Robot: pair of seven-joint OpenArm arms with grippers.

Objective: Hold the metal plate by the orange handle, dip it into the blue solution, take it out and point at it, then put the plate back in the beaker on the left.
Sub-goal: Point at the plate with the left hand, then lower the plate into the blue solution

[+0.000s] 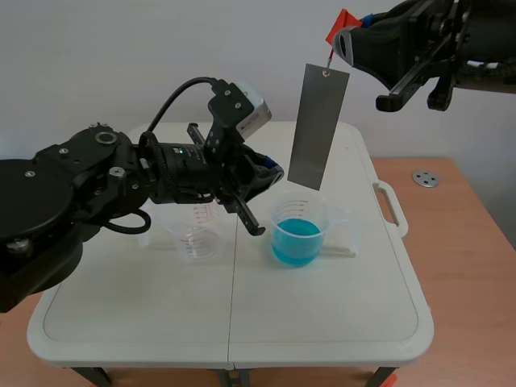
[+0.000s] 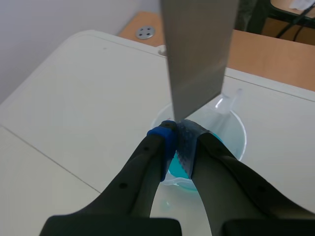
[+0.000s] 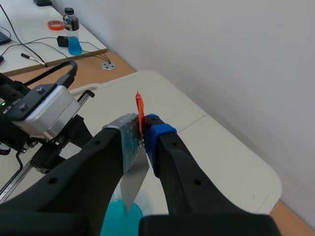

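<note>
— Grey metal plate [image 1: 318, 127]: position?
— Hangs in the air above the beaker of blue solution [image 1: 298, 235], its lower edge clear of the rim and out of the liquid. Slight tilt, with the lower end toward the left arm.
— Held by what?
— By the right gripper [image 1: 348, 42], raised high over the table's far right side. Its pads are clamped on the orange handle [image 1: 338, 26], and the plate dangles below from a hole at its top. Right wrist view agrees: orange tab pinched between the two pads, plate running down under the fingers toward the blue liquid.
— And the left gripper [image 1: 272, 172]?
— Fingers closed together, nothing between them. The tips are aimed at the plate's lower corner and sit very near it; contact cannot be judged. In the left wrist view the pads meet just under the plate's bottom edge, with the blue beaker beneath.
— Second beaker?
— A clear beaker [image 1: 199, 235] stands near the blue one, on its left, partly behind the left arm. Both rest on the white table [image 1: 322, 322].
— Anything else?
— A small round metal disc [image 1: 425, 178] on the wooden surface past the table's right edge.
</note>
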